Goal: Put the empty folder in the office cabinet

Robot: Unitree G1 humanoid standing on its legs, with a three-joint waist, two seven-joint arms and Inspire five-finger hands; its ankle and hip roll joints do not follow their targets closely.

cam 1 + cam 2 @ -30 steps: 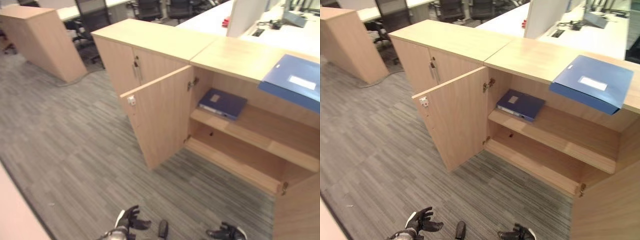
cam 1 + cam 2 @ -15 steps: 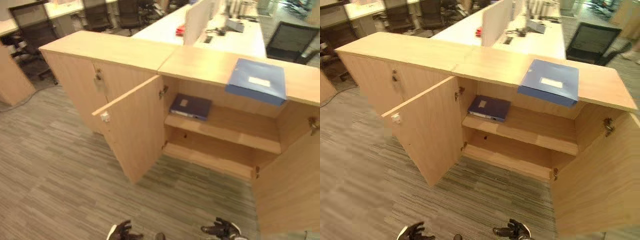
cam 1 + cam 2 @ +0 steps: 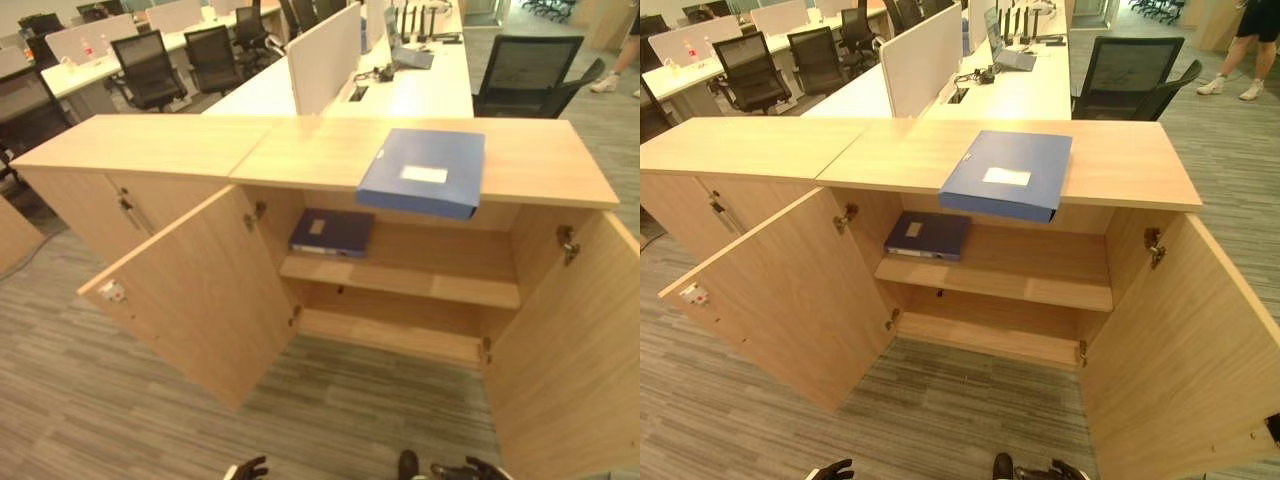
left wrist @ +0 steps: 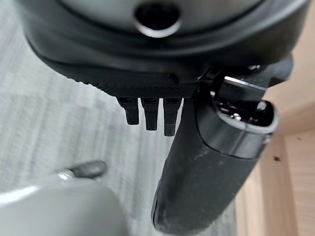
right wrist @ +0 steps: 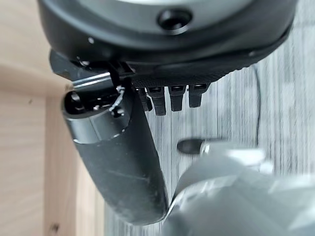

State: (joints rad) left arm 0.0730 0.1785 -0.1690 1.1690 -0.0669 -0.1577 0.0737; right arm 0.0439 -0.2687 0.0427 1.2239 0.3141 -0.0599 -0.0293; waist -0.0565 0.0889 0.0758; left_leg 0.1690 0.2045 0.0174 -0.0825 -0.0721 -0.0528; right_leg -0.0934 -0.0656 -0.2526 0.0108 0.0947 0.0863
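A blue folder [image 3: 425, 170] with a white label lies flat on the wooden office cabinet's top [image 3: 540, 160], its near edge overhanging the opening. Both doors stand open: the left door [image 3: 200, 300] and the right door [image 3: 570, 350]. Inside, a darker blue folder [image 3: 332, 231] lies at the left end of the upper shelf, while the lower shelf [image 3: 390, 335] is bare. My left hand [image 3: 245, 468] and right hand [image 3: 470, 470] hang low over the carpet in front of the cabinet, far below the folders. Each is open and holds nothing, as the left wrist view [image 4: 150, 112] and right wrist view [image 5: 170, 98] show.
A second cabinet [image 3: 90, 200] with shut doors joins on the left. Behind stand white desks with dividers and black office chairs [image 3: 520, 75]. A person's legs [image 3: 1240, 40] show at the far right back. Grey striped carpet [image 3: 350, 400] lies before the cabinet.
The camera has swung, so the cabinet now sits centred and faces me, with its right door fully in view. Both hands stay low and empty.
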